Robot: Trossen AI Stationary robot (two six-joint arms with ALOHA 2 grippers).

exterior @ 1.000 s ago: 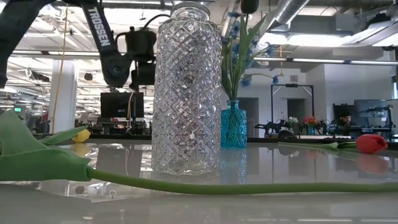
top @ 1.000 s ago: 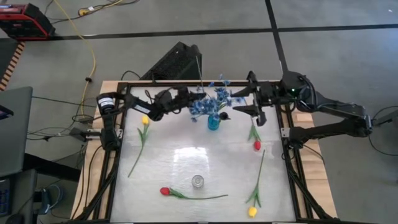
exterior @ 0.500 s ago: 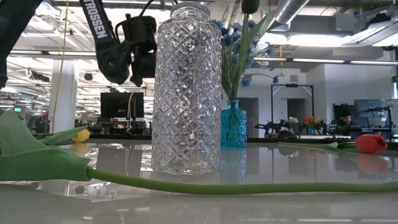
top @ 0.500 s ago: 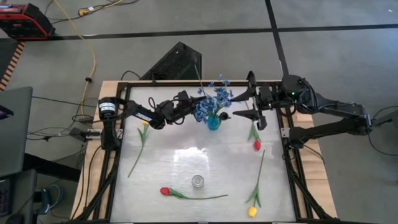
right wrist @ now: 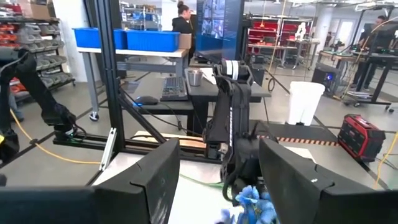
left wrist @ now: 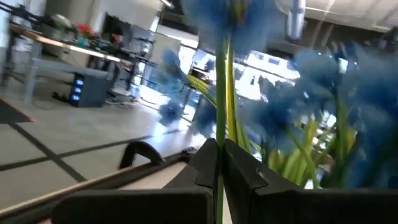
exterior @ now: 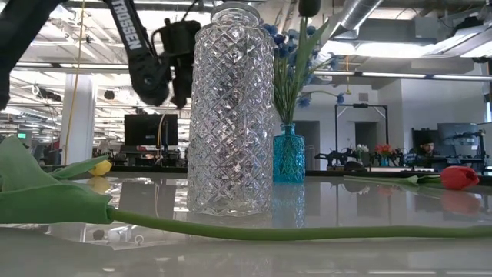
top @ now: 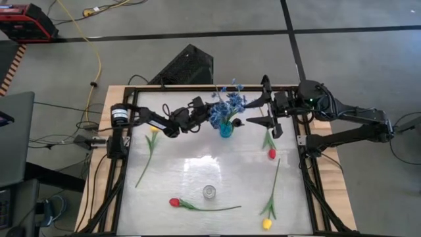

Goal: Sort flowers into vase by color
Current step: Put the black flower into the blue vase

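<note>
My left gripper [top: 199, 107] hangs over the far middle of the table, just left of the small blue glass vase [top: 225, 130], and is shut on a blue spray flower [top: 219, 110]. More blue sprays [exterior: 290, 54] stand in that vase [exterior: 289, 158]. My right gripper [top: 260, 109] waits open, in the air, right of the blue vase; its wrist view shows the fingers wide apart [right wrist: 217, 180]. A clear cut-glass vase [top: 209, 191] stands near the front middle. Two red tulips [top: 174, 202] [top: 272, 153] and two yellow tulips [top: 153, 128] [top: 267, 224] lie flat on the table. My left gripper pinches the blue spray's green stem [left wrist: 221, 118] between its two fingers, below the blossoms. The fingers lie across the stem. The flower is lifted clear of the table, with its blossoms beside those in the blue vase.
The white tabletop is framed by a black rail [top: 125, 191]. The tall clear vase [exterior: 231, 115] fills the middle of the low view, with a long green stem [exterior: 307, 229] lying in front of it. Bare table lies between the two vases.
My left gripper has carried the blue spray toward the table's right, closing on the blue vase, and stayed shut on the stem. The spray's blossoms now sit beside those standing in the vase. My right gripper has kept still.
</note>
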